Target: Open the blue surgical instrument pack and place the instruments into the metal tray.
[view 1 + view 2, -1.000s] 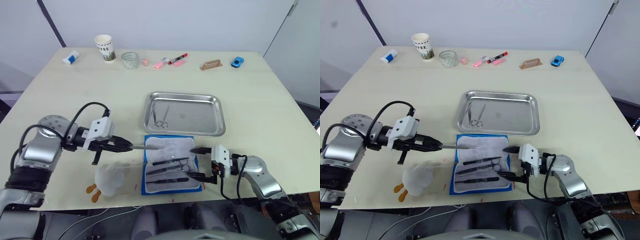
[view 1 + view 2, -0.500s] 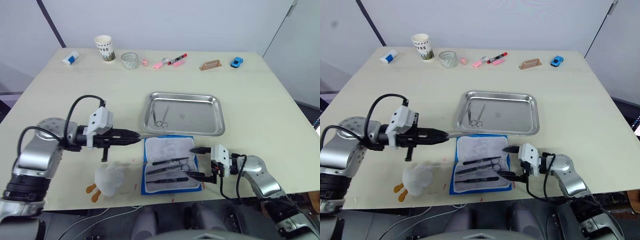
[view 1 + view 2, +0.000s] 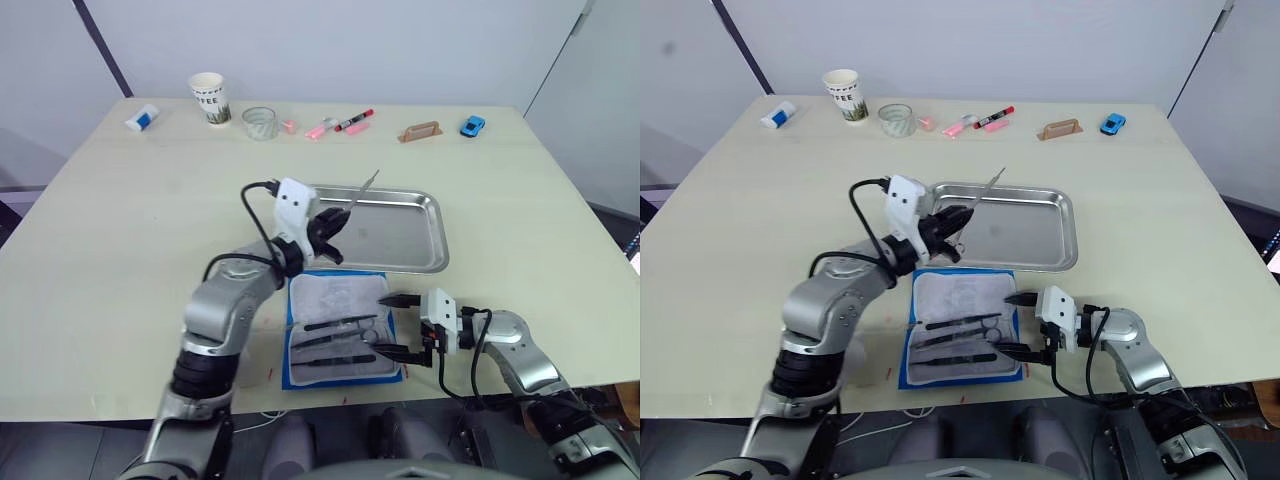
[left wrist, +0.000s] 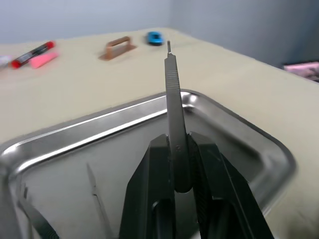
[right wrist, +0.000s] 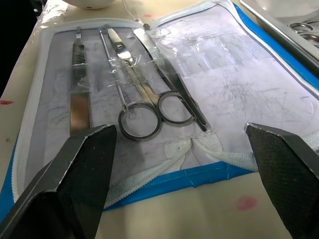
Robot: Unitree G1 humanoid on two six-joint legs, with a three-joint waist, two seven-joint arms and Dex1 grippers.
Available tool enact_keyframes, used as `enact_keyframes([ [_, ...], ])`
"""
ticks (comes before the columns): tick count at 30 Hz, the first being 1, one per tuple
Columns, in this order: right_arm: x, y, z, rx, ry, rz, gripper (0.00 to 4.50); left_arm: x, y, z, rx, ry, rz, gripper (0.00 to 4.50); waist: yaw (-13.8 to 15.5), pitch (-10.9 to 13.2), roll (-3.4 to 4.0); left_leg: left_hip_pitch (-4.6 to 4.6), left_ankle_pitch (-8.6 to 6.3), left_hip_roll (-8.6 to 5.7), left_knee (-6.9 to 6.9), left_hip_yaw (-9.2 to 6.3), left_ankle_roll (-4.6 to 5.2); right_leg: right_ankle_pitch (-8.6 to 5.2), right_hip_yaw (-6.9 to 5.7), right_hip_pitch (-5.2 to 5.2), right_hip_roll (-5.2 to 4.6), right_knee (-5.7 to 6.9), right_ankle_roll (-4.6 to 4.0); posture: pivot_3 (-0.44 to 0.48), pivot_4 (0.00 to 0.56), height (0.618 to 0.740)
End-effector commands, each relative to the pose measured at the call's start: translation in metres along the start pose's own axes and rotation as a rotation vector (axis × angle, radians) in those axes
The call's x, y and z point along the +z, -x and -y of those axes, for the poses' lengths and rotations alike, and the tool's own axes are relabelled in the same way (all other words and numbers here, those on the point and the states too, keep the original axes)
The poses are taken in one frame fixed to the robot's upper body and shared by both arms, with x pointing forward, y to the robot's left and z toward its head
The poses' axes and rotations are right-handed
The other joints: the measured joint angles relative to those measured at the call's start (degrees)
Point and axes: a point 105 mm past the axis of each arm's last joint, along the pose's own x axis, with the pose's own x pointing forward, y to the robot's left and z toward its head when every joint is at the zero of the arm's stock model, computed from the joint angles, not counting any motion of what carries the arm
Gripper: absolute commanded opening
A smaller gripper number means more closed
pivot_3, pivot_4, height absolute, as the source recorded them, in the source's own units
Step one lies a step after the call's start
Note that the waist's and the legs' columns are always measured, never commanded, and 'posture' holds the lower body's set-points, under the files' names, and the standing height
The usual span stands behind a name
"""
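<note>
So the left gripper is pinching a slim scalpel handle and holding it above the left end of the metal tray, which sits mid-table and already has scissors lying in it. Just in front of the tray the blue surgical instrument pack lies open near the table's front edge, with several instruments still inside. The right gripper is spread wide at its right edge, so I'd say it's under halfway done.
</note>
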Motion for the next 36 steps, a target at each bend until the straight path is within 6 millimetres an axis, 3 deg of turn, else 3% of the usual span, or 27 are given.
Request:
enact_keyframes([
  [1, -0.085, 0.002, -0.047, 0.080, -0.271, -0.288, 4.50, 0.001, -0.013, -0.004, 0.140, -0.006, 0.010, 0.09, 0.1, -0.1, -0.02, 0.00, 0.00, 0.00, 0.00, -0.02, 0.00, 0.00, -0.01, 0.01, 0.00, 0.00, 0.00, 0.000, 0.150, 0.740],
  [6, -0.085, 0.002, -0.048, 0.086, -0.270, -0.286, 4.50, -0.013, -0.025, -0.003, 0.253, 0.016, -0.031, 0.09, 0.0, -0.1, -0.05, 0.02, 0.00, 0.00, 0.00, -0.02, -0.01, 0.00, -0.01, 0.02, 0.04, 0.00, -0.01, 0.000, 0.150, 0.740],
  [15, -0.083, -0.001, -0.046, 0.086, -0.263, -0.280, 4.50, -0.035, -0.027, -0.007, 0.358, 0.078, -0.100, 0.09, 0.0, -0.1, -0.04, 0.02, 0.00, 0.00, 0.00, -0.05, -0.02, 0.00, -0.02, 0.02, 0.04, 0.00, -0.01, 0.000, 0.150, 0.740],
  [25, -0.083, -0.001, -0.050, 0.094, -0.264, -0.280, 4.50, -0.056, -0.032, 0.003, 0.362, 0.151, -0.174, 0.09, 0.0, -0.2, 0.02, 0.02, 0.00, -0.01, -0.01, -0.05, -0.02, 0.00, -0.02, 0.02, 0.05, -0.01, -0.01, 0.000, 0.150, 0.740],
  [33, -0.084, 0.001, -0.054, 0.095, -0.269, -0.283, 4.50, -0.060, -0.027, 0.003, 0.374, 0.149, -0.190, 0.09, 0.0, -0.4, 0.16, 0.02, -0.01, -0.01, -0.02, -0.05, -0.03, 0.00, -0.02, 0.02, 0.05, -0.04, -0.01, 0.000, 0.150, 0.740],
  [36, -0.083, 0.000, -0.054, 0.095, -0.269, -0.281, 4.50, -0.058, -0.025, 0.000, 0.396, 0.136, -0.187, 1.32, 0.0, -0.4, 0.18, 0.02, -0.01, -0.01, -0.03, -0.06, -0.03, 0.00, -0.02, 0.02, 0.05, -0.04, -0.01, 0.000, 0.150, 0.740],
])
